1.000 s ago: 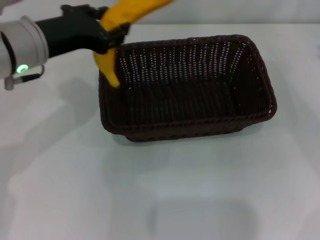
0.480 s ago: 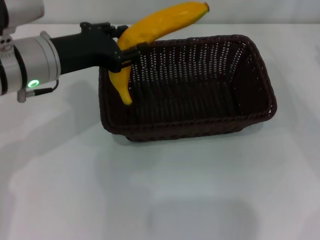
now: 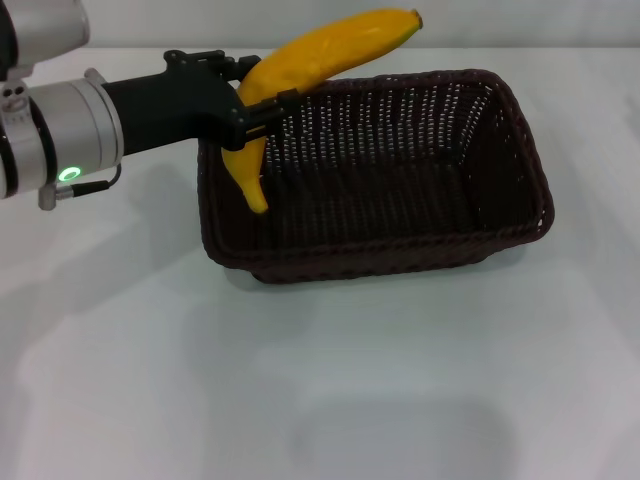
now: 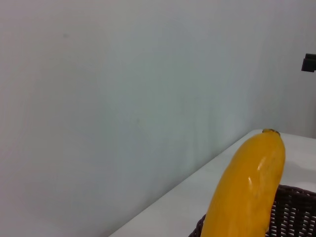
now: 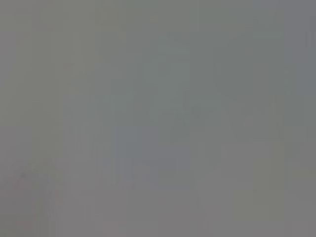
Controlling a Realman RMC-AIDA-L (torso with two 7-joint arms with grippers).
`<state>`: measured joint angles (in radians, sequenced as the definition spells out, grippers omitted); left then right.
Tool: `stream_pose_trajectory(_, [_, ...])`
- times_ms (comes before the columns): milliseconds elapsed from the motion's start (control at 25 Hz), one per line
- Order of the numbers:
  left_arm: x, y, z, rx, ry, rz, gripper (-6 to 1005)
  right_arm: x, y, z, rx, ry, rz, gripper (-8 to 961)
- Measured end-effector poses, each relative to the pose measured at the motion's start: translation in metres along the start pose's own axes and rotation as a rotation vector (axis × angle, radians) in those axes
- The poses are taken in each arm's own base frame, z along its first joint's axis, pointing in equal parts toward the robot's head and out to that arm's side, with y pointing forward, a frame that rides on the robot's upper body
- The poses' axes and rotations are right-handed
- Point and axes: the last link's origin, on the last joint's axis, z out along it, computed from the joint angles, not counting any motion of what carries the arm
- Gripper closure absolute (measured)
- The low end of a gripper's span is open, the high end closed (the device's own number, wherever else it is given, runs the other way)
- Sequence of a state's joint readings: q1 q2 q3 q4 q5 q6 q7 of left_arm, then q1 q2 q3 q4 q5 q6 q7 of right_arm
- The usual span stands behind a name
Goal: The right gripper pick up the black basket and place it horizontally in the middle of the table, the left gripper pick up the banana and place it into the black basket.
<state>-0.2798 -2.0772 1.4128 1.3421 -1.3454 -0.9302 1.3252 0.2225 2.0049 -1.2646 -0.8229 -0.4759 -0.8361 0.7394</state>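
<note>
The banana [image 3: 300,75] is gripped by the left gripper [image 3: 250,100] above the black basket's [image 3: 510,215] left end.

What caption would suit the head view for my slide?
Left pincer holds the banana tilted over the left end of the black basket on the white table.

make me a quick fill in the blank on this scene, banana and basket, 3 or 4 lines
1. The left gripper is shut on the ____.
2. The black basket stands on the white ____.
3. The banana is held over the basket's ____ end, the end nearest the arm with the green light.
4. Inside, the basket holds ____.

Missing words: banana; table; left; nothing
</note>
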Motion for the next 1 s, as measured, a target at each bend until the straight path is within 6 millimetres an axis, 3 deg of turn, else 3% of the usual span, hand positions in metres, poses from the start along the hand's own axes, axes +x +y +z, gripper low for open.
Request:
stream_pose_trajectory(840, [-0.0002, -0.0016, -0.0014, 0.011, 0.031, -0.028, 412, 0.0006, 0.0010, -0.0010, -0.006, -0.004, 0.005, 305])
stream_pose_trajectory(960, [-0.0001, -0.0042, -0.0026, 0.026, 0.037, -0.034, 194, 0.0005, 0.0012, -0.0010, -0.008, -0.005, 0.005, 305])
stream_pose_trajectory(1000, [-0.0001, -0.0050, -0.0031, 0.031, 0.040, -0.036, 180, 0.0005, 0.0013, -0.0009, -0.008, -0.005, 0.005, 305])
